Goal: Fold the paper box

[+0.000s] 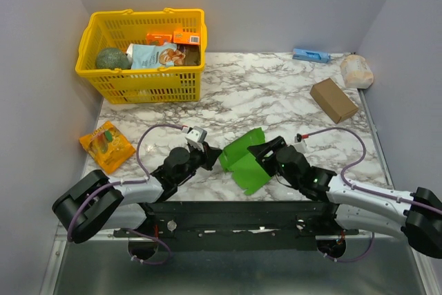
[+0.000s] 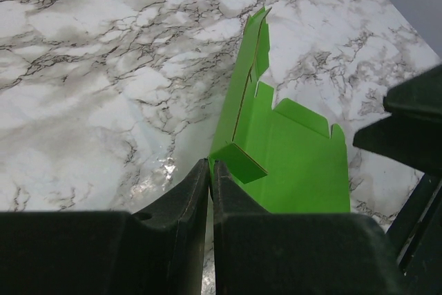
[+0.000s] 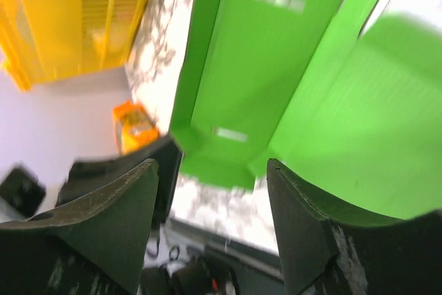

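Tool on the left arm (image 2: 209, 165) is sitting low over the table (image 1: 262, 94), its two fingers drawn together to a thin slit and nipping the near-left corner of the paper box (image 2: 297, 164), right where a small folded flap is meeting the fingertips. Tool on the right arm (image 3: 210, 167) is standing with its fingers spread wide and gripping nothing, pointing at the green card from the opposite side; the right wrist view is blurring here.

Paper box is lying half open on the marble table, between the two tools, just ahead of the arm bases. One long panel is standing up on edge along a crease and the wider panel is lying flat beside it. Small notched tabs are showing along its far edge.

Farther out, an orange packet (image 1: 106, 145) is lying on the table's left edge, well apart from the card. A yellow basket (image 1: 152, 84) is sitting at the far left corner, holding packets and a grey-green lump. A brown cardboard box (image 1: 333, 99) is resting at the far right, near a pale bag (image 1: 356, 70) and a small blue item (image 1: 311, 54) against the back wall.
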Robot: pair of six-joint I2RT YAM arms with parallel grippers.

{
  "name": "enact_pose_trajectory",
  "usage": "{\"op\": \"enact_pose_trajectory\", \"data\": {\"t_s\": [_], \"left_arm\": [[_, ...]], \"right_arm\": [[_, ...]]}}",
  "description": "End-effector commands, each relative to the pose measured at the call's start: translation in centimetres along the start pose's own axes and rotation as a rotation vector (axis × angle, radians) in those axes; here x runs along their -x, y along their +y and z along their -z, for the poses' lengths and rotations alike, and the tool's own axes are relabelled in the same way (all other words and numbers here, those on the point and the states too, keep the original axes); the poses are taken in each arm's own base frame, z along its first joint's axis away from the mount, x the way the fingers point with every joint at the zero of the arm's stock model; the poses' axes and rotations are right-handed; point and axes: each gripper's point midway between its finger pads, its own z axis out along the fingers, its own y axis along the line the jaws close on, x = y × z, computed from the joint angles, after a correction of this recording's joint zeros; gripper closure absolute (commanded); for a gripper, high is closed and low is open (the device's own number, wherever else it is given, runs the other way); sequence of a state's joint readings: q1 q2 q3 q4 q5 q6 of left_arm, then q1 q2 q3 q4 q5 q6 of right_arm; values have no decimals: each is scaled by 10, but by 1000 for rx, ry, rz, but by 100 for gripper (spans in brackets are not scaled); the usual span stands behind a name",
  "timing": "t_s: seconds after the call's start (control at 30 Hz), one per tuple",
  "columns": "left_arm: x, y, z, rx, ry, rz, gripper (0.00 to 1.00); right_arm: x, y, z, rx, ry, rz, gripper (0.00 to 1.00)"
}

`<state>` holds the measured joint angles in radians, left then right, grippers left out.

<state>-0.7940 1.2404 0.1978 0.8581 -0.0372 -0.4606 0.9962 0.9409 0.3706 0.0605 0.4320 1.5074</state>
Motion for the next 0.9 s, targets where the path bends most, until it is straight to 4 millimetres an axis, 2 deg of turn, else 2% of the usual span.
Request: {"op": "enact_pose_trajectory", "data": {"t_s": [0.0, 0.13, 0.17, 0.2, 0.27, 0.4, 0.87], "left_arm": [[-3, 6, 4, 25, -1, -23, 84], [-1, 5, 4, 19, -4, -38, 84], [-2, 5, 5, 18, 0, -42, 84], [-2, 5, 5, 18, -1, -46, 84], [-1, 5, 5, 16, -2, -49, 84], [-1, 5, 6, 19, -3, -57, 85], [-1, 5, 7, 23, 0, -89, 85]], "right_arm": [[17, 27, -14, 40, -24, 31, 28], [18, 46, -26, 69, -4, 50, 28], [18, 43, -33, 56, -2, 47, 29], [17, 52, -35, 82, 10, 37, 28], [16, 52, -41, 76, 13, 34, 29], [14, 42, -58, 27, 14, 41, 31], [18, 26, -88, -32, 14, 35, 37]]}}
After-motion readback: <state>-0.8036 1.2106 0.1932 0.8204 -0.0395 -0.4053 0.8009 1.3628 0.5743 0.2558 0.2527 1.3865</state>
